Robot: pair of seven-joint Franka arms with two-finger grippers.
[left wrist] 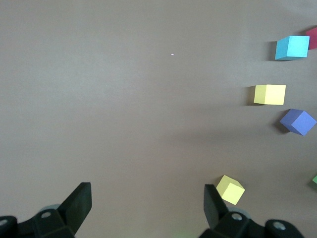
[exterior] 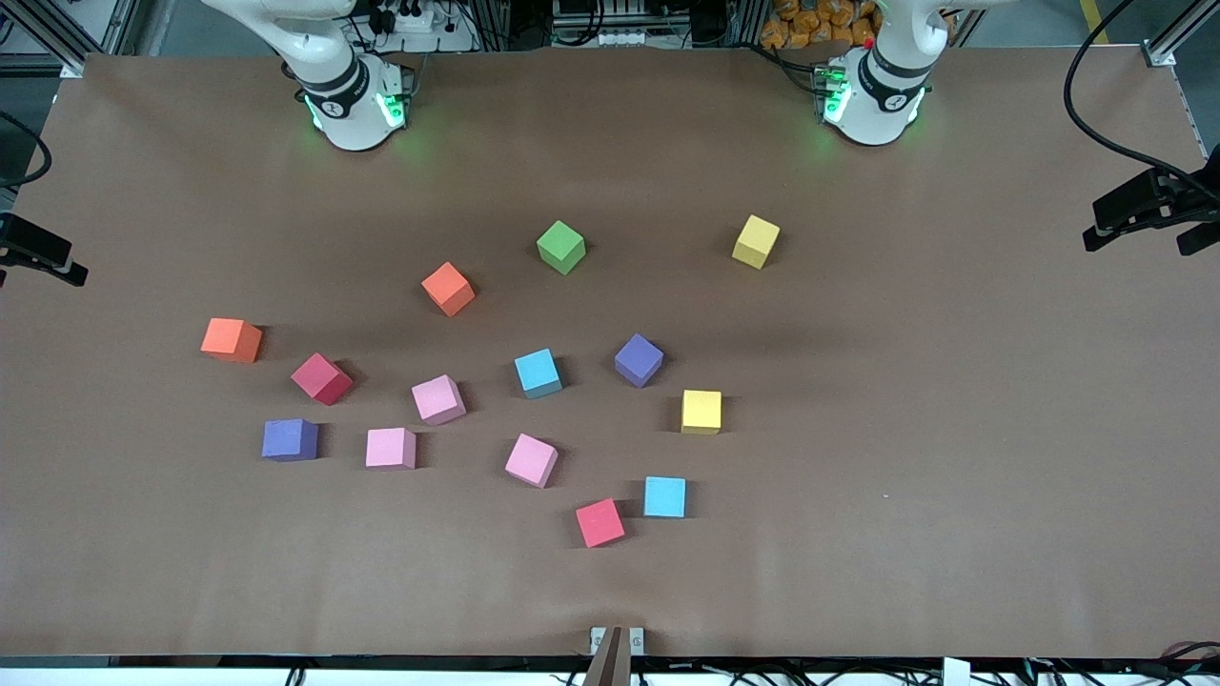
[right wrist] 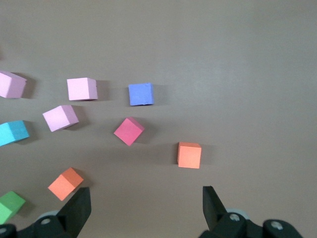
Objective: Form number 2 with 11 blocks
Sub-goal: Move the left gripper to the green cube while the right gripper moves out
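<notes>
Start state: 14 loose blocks scattered, no number 2 begun; left gripper and right gripper hover wide open, empty; next, likely choose and grasp a first cube.

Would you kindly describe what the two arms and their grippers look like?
Both arms have glossy white rounded shells with black joint bands and green lights glowing at their bases. The left gripper and right gripper each have two matte black, wedge-shaped fingers on black mounts with small silver screws.
</notes>
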